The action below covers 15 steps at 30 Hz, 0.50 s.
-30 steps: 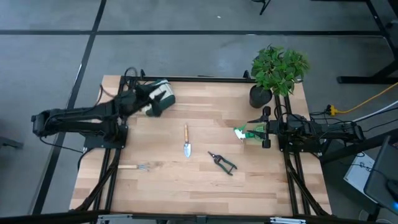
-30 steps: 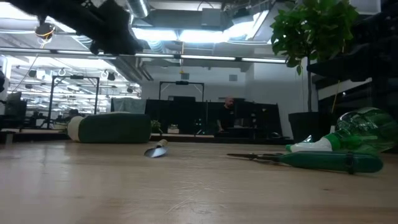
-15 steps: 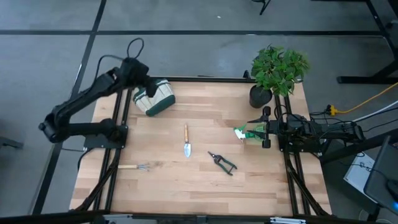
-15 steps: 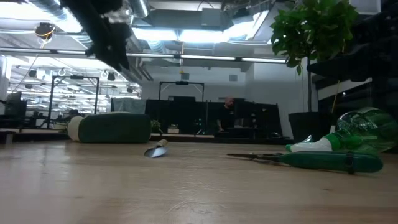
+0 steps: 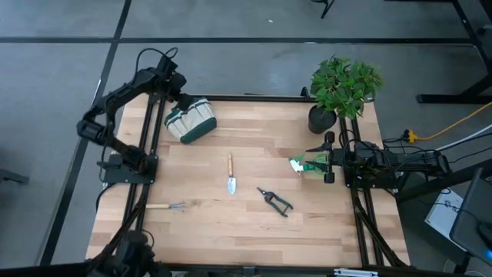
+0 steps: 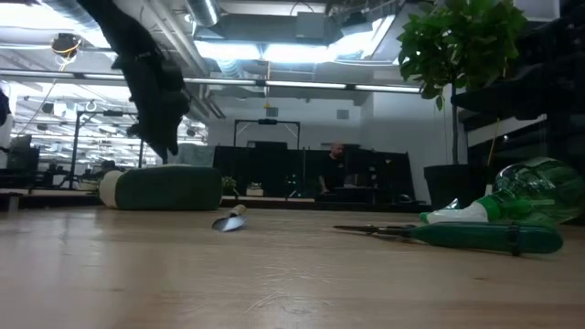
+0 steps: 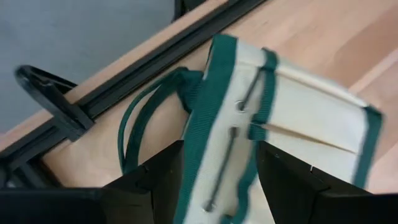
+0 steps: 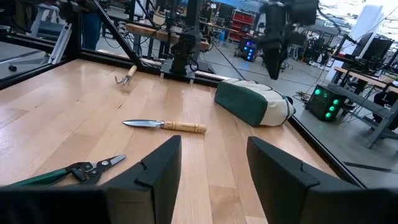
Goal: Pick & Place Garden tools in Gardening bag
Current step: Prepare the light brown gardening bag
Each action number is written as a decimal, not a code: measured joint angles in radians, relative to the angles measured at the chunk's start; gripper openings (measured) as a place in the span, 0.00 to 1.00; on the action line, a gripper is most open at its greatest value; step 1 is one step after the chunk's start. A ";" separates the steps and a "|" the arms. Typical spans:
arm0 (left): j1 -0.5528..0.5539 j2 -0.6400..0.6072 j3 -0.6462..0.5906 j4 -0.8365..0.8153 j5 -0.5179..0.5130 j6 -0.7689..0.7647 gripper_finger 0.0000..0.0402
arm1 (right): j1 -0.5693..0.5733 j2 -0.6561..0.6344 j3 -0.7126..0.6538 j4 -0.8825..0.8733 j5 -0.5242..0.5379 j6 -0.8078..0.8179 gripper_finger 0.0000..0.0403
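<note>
- Cream-and-green gardening bag (image 5: 191, 122) lay on its side at your tabletop's (image 5: 254, 223) far left corner.
- Left end effector (image 5: 183, 104) hovered spread over the bag's rim.
- Right end effector (image 5: 314, 165) sat spread beside the green-and-white spray bottle (image 5: 301, 165).

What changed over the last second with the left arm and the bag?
The left arm folded up, and its gripper swung from over the bag's table side to its far rim; the fingers now hover above the bag, open. The bag, trowel, rake, shears and right gripper stayed put.
</note>
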 joint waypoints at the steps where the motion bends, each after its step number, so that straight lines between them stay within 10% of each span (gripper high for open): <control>1: 0.014 0.019 0.002 0.001 0.016 0.018 0.48 | 0.000 0.000 0.000 0.000 0.000 0.000 0.46; 15: 0.099 0.215 0.006 -0.019 0.324 0.121 0.48 | 0.000 0.000 0.000 0.000 0.000 0.000 0.46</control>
